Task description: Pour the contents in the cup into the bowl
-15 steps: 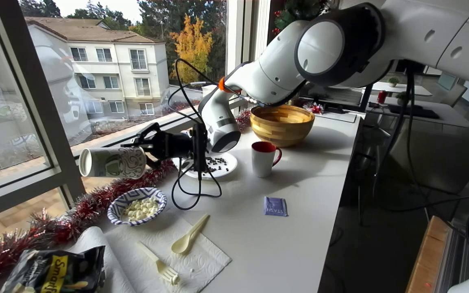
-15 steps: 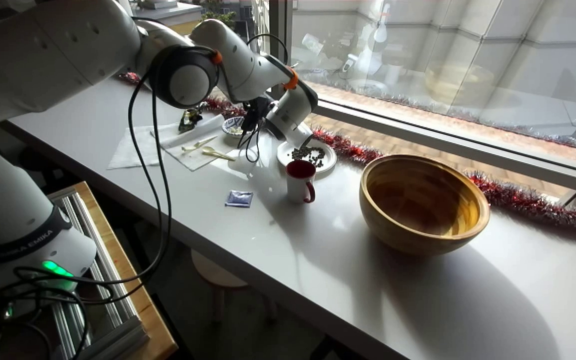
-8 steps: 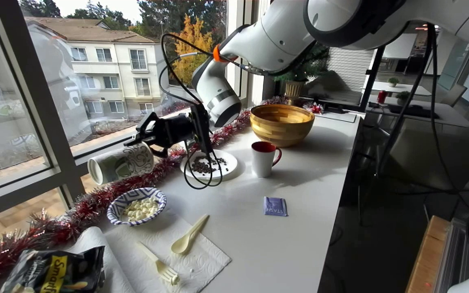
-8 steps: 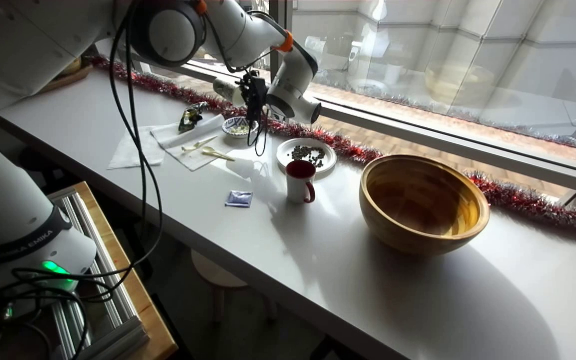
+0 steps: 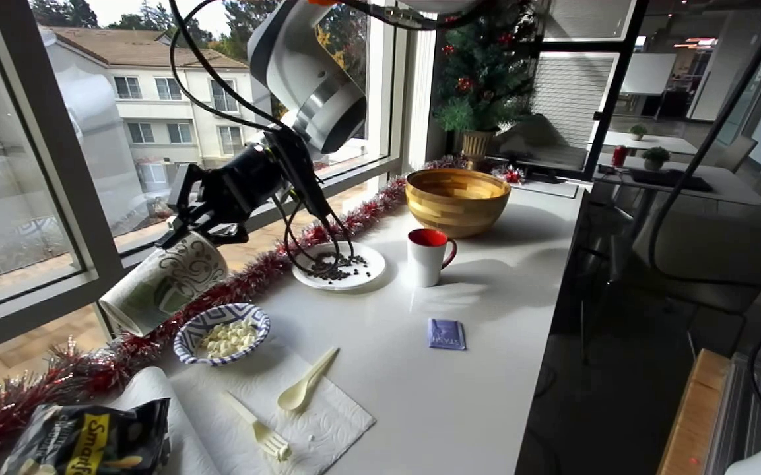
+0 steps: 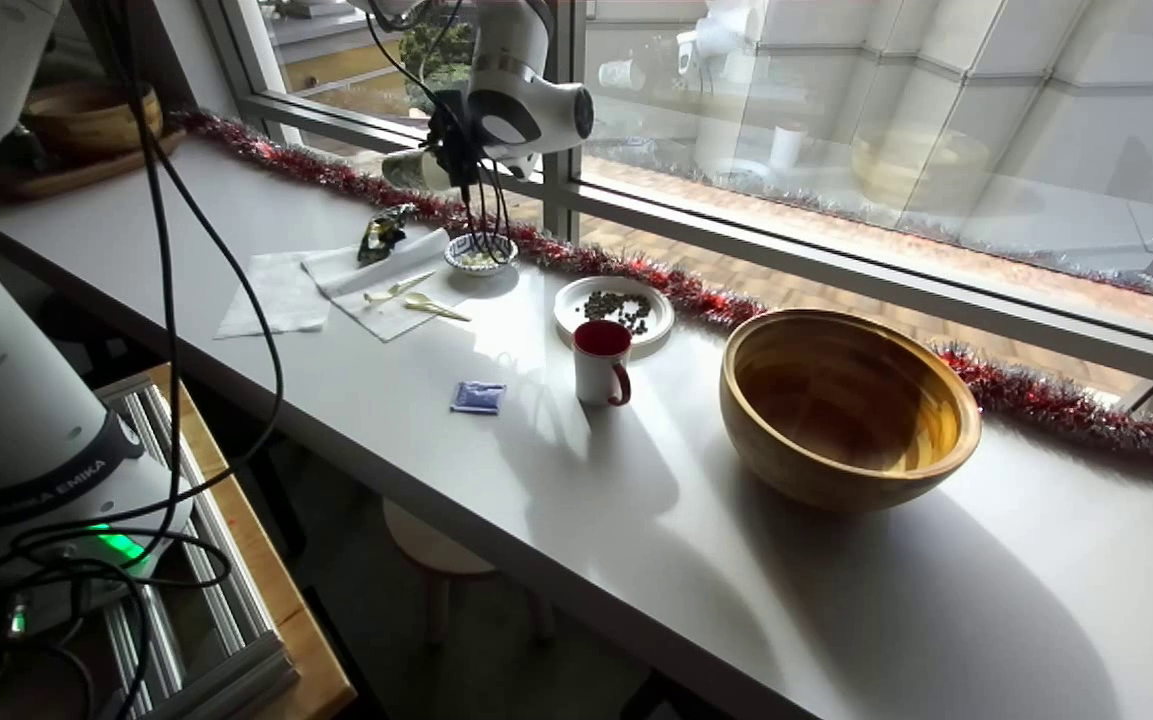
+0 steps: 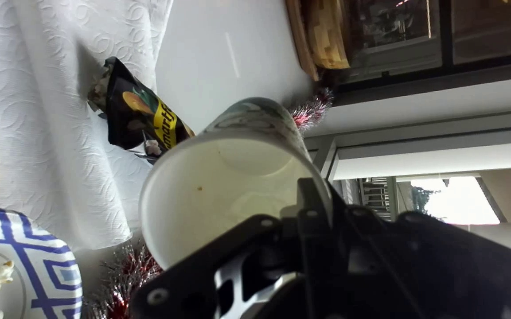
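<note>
The cup (image 5: 167, 284) hangs tilted, base lowest, above the window-side edge of the desk (image 5: 446, 402) and beside the bowl (image 5: 185, 340), its wall pinched near the mouth by the gripper (image 5: 179, 235). The pour looks done, since popcorn (image 5: 230, 339) lies in the bowl and the cup's inside shows bare but for one speck (image 7: 200, 188) in the wrist view (the fingers (image 7: 235, 241) hide part of it), so only righting the cup and setting it down seem left. Against half a second ago, the cup leans less and has swung along that edge toward the snack bag (image 5: 90, 439), the bowl unmoved.
</note>
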Controlling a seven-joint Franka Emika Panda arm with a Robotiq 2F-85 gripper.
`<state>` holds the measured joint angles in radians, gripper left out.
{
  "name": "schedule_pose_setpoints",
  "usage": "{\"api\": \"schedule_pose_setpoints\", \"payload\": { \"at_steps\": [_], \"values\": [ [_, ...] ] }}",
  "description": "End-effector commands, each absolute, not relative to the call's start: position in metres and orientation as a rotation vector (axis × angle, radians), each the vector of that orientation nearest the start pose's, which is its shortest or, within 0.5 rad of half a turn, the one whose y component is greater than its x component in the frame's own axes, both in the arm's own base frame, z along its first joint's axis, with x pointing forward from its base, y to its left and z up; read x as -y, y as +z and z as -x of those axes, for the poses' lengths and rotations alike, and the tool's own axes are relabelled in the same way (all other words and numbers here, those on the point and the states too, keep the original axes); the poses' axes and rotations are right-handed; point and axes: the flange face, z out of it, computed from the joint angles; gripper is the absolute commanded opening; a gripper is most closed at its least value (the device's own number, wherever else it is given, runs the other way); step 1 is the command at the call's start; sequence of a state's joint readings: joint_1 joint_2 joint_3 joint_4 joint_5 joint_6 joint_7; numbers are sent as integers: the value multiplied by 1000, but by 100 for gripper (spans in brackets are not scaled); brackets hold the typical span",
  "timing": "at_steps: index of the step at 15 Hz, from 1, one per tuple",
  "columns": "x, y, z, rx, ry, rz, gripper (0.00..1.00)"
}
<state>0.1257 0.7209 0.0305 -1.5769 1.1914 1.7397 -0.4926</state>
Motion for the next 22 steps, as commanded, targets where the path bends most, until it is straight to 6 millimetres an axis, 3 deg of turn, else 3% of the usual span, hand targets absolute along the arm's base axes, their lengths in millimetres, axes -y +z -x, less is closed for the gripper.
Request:
{"api": "schedule_pose_setpoints", "payload": {
  "at_steps": [1, 5, 6, 9, 16, 18, 22],
  "values": [
    [-186, 238, -645, 58, 308, 1988, 4],
    [-181, 248, -637, 62, 285, 2018, 1],
    [-178, 244, -639, -34, 213, 2127, 1],
    [-180, 247, -633, -144, 129, 2229, 1],
    [-195, 263, -602, -451, -110, 2430, 1],
    [-190, 268, -597, -544, -192, 2476, 1],
    [-180, 271, -596, -410, -325, 2491, 1]
  ]
}}
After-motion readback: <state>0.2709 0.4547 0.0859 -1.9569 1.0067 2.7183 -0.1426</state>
